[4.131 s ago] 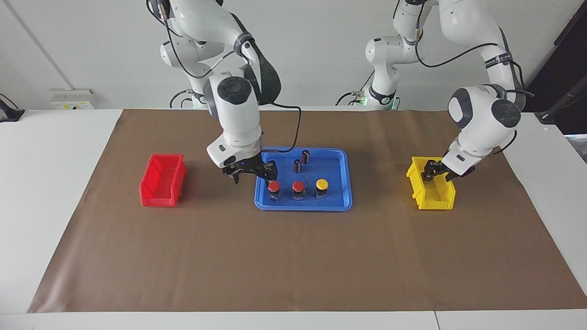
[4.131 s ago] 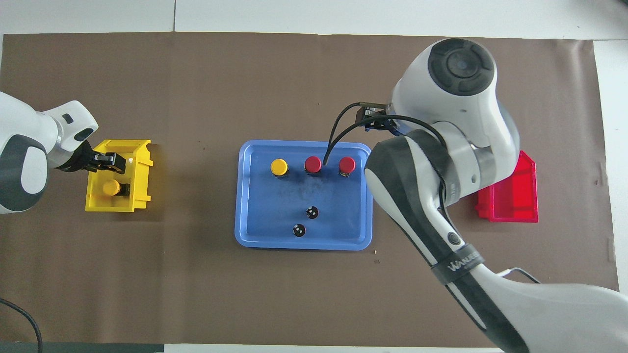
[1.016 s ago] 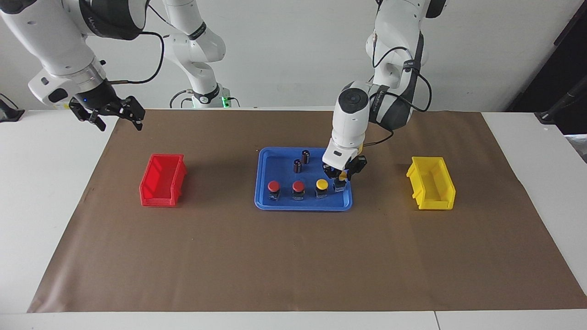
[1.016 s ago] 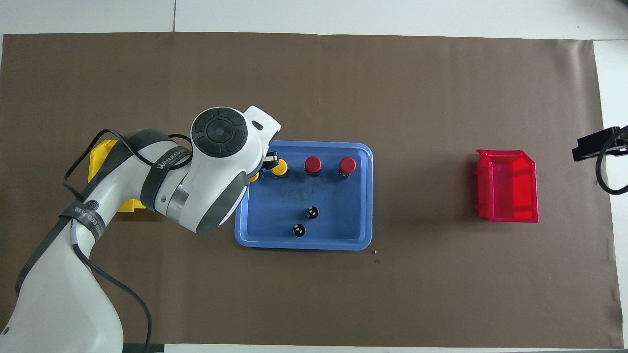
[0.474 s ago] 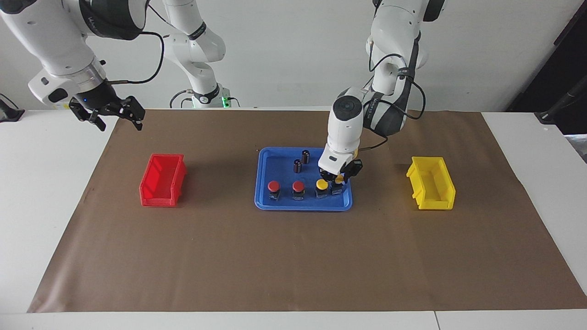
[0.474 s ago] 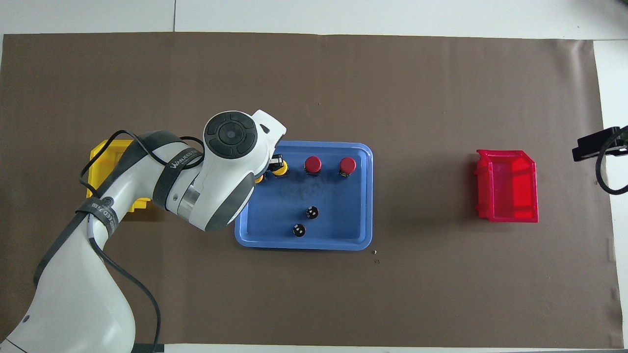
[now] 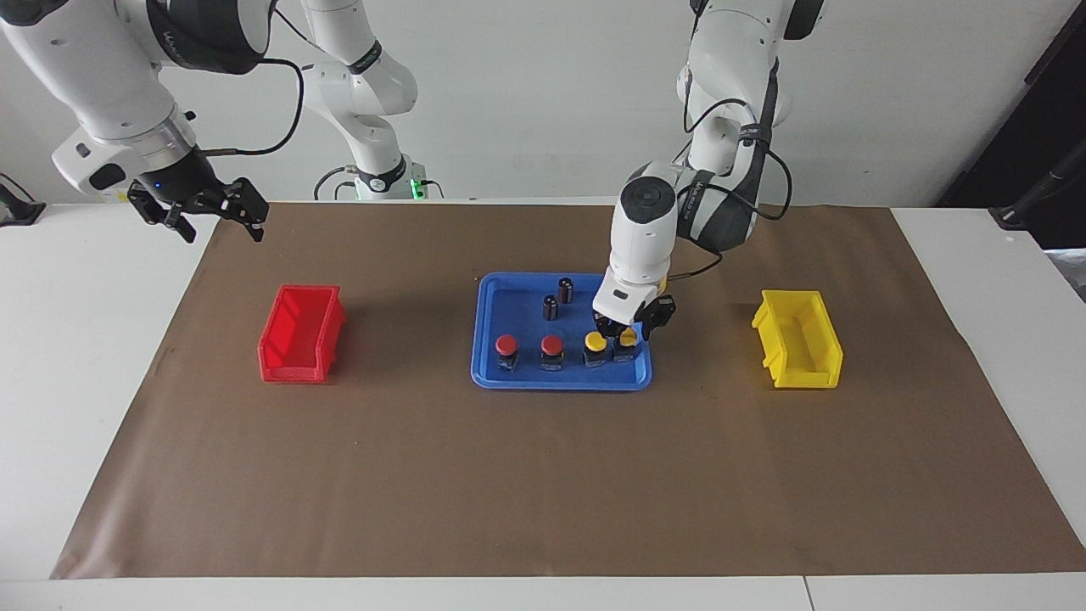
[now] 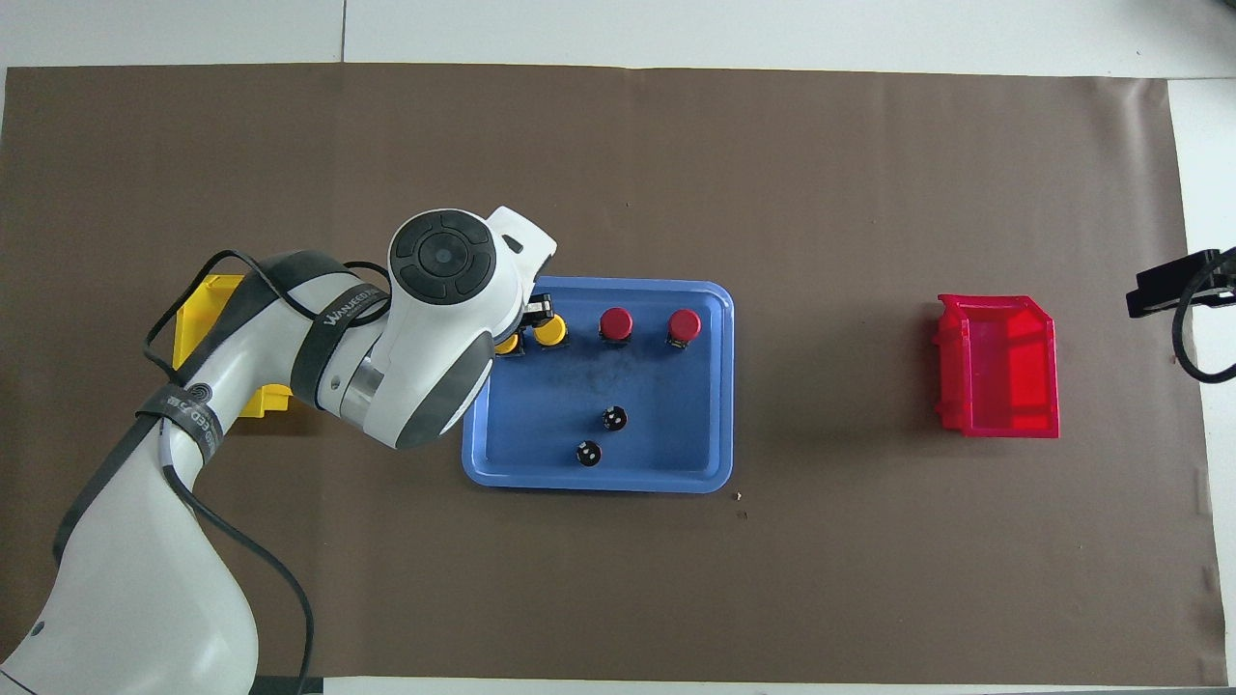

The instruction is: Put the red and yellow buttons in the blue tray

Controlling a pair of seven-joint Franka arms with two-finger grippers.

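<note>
The blue tray (image 7: 560, 382) lies mid-table; it also shows in the overhead view (image 8: 599, 483). Two red buttons (image 7: 506, 345) (image 7: 551, 345) and two yellow buttons (image 7: 596, 342) (image 7: 629, 338) stand in one row along the tray's side farther from the robots. My left gripper (image 7: 629, 327) is open just above the yellow button at the left arm's end of the row. In the overhead view the left arm hides most of that button (image 8: 506, 342). My right gripper (image 7: 219, 222) is open and empty, raised, and waits over the table's edge at the right arm's end.
Two small dark cylinders (image 7: 565, 288) (image 7: 551, 307) stand in the tray nearer to the robots. A red bin (image 7: 301, 333) sits toward the right arm's end. A yellow bin (image 7: 797, 339) sits toward the left arm's end. A brown mat (image 7: 543, 475) covers the table.
My left arm carried the yellow button from the yellow bin and set it in the tray beside the other yellow one, then let go. My right arm withdrew from the tray earlier and has held still since.
</note>
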